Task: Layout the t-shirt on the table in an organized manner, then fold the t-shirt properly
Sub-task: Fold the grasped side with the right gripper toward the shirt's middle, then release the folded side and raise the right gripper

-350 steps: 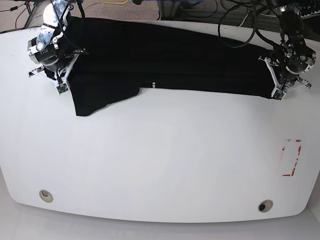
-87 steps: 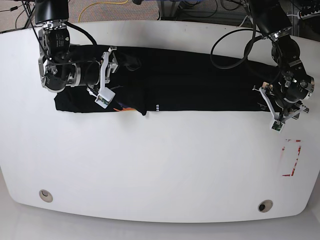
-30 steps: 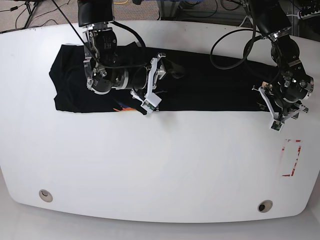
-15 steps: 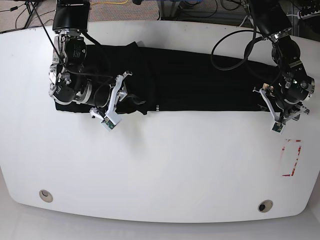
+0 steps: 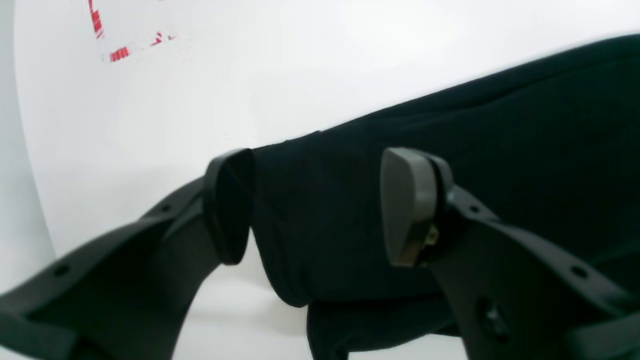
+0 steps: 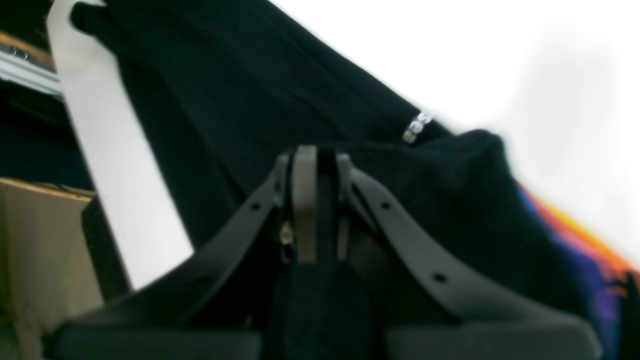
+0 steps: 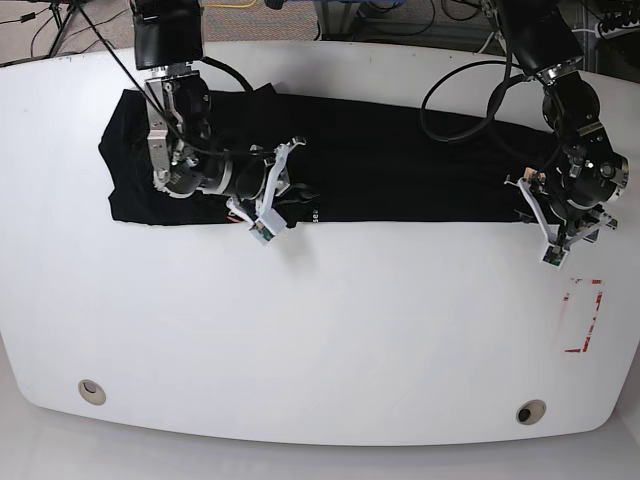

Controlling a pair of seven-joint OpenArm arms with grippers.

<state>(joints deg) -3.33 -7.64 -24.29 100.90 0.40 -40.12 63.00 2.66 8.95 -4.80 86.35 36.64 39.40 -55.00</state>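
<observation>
The black t-shirt point(image 7: 400, 170) lies as a long band across the far side of the white table point(image 7: 320, 320). My right gripper point(image 7: 290, 195) is shut above the t-shirt point(image 6: 225, 90) near its lower edge; the jaws point(image 6: 315, 200) are pressed together on nothing. The white label mark point(image 6: 417, 127) and the blue-orange print point(image 6: 575, 225) show beside it. My left gripper point(image 7: 535, 210) is open at the shirt's right end. Its fingers point(image 5: 410, 205) stand apart on either side of the cloth's corner point(image 5: 320, 210).
A red tape rectangle point(image 7: 583, 315) is on the table at the right, also in the left wrist view point(image 5: 120, 50). Two round grommet holes point(image 7: 92, 390) point(image 7: 530, 411) sit near the front edge. Cables and equipment lie beyond the far edge point(image 7: 400, 20).
My right gripper, shut above the cloth, has swung left and then back right along the shirt's lower edge. The left arm has hardly moved.
</observation>
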